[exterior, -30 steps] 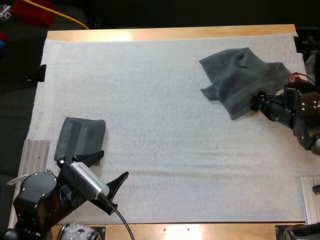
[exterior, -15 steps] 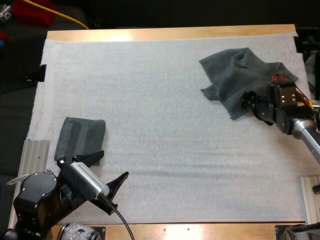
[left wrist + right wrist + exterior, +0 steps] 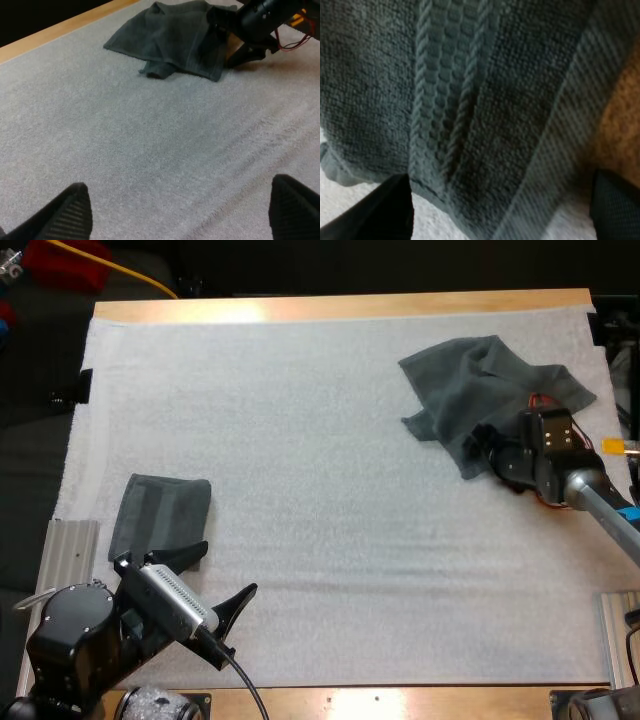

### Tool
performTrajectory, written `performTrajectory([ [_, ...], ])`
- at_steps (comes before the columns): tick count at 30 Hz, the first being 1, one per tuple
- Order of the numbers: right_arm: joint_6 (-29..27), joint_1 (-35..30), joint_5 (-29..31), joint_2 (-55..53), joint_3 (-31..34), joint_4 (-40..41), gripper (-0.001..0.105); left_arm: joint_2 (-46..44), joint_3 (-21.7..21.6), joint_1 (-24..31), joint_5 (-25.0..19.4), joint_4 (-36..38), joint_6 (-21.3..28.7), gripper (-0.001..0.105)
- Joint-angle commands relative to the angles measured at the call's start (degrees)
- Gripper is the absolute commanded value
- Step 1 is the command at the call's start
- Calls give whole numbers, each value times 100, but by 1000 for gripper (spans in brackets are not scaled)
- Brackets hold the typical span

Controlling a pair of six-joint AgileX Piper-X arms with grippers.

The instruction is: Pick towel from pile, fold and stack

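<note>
A crumpled dark grey-green towel (image 3: 480, 385) lies at the far right of the white mat (image 3: 320, 420). My right gripper (image 3: 487, 452) is down at that towel's near edge, open. In the right wrist view its fingers (image 3: 395, 205) stand wide apart, with the towel's ribbed border (image 3: 470, 100) close under and between them. A folded towel (image 3: 160, 512) lies flat at the near left of the mat. My left gripper (image 3: 222, 578) hovers just in front of it, open and holding nothing. The left wrist view shows the crumpled towel (image 3: 170, 35) far off, with the right gripper (image 3: 235, 30) at its edge.
Metal rails sit at the table's near left (image 3: 70, 550) and near right (image 3: 620, 635) corners. The wooden table edge (image 3: 340, 306) runs along the far side. Bare mat spreads between the two towels.
My right arm has come down, lowering its gripper to the crumpled towel's near edge. The left arm and both towels have stayed put.
</note>
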Motion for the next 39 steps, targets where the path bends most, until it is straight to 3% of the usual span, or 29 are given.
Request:
performTrajectory([
  [1, 65, 10, -114, 43, -62, -62, 70, 27, -41, -30, 35, -64, -1, 70],
  [2, 127, 10, -127, 55, -62, -85, 69, 27, -41, -30, 35, -64, -1, 70],
  [7, 364, 10, -225, 203, -58, -166, 44, 27, -41, -30, 35, -64, -1, 70],
  [14, 507, 10, -279, 266, -58, -254, 37, 27, -41, -30, 35, -64, -1, 70],
  [19, 507, 10, -278, 266, -58, -253, 0, 27, -41, -30, 35, -64, -1, 70],
  [29, 206, 35, -486, 178, -58, -213, 2, 27, -41, -30, 35, -54, -1, 70],
  [34, -193, 219, -661, -126, -58, 20, 2, 27, -41, -30, 35, -54, -1, 70],
  [39, -212, 510, -856, -460, -58, 106, 2, 27, -41, -30, 35, -54, -1, 70],
])
